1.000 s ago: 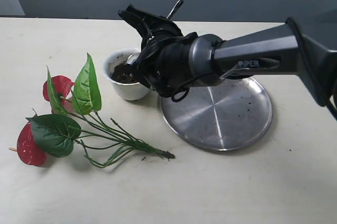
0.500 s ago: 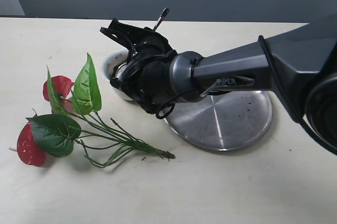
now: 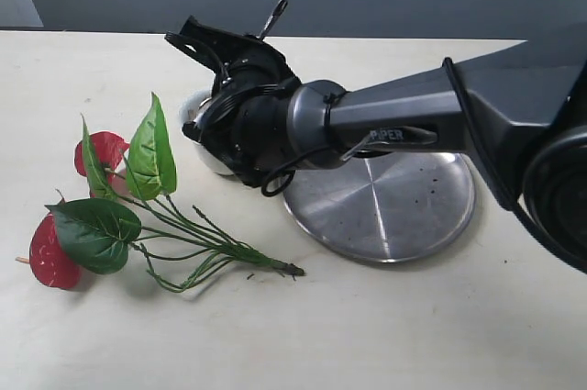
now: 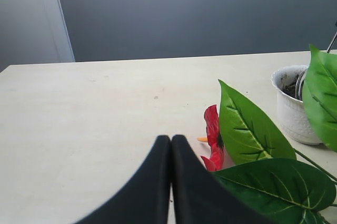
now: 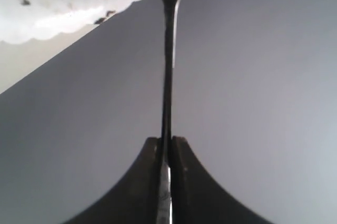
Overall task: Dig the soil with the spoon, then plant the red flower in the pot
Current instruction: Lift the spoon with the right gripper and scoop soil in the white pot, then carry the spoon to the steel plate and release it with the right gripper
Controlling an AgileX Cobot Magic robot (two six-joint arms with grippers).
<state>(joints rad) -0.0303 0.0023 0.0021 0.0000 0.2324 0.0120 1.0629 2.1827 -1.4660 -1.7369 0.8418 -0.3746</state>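
The white pot (image 4: pixel 293 109) with a scalloped rim holds dark soil (image 4: pixel 288 90). In the exterior view my right arm (image 3: pixel 275 124) reaches across and hides most of the pot (image 3: pixel 195 111). My right gripper (image 5: pixel 166 140) is shut on the thin handle of the silver spoon (image 5: pixel 168 71). The spoon's bowl is at the pot's rim (image 5: pixel 63 10), and its handle end (image 3: pixel 273 16) sticks up behind the gripper. The red flower (image 3: pixel 50 252) lies on the table left of the pot. My left gripper (image 4: pixel 170 138) is shut and empty, well above the table.
A large round steel plate (image 3: pixel 404 216) with a few soil crumbs lies right of the pot, partly under my right arm. The flower's stems (image 3: pixel 229 252) stretch toward the plate's near left edge. Broad green leaves (image 4: pixel 247 134) crowd the left gripper's side.
My right arm has swung left with the spoon and now covers most of the pot and its soil. The spoon's handle end moved left. The flower has not moved.
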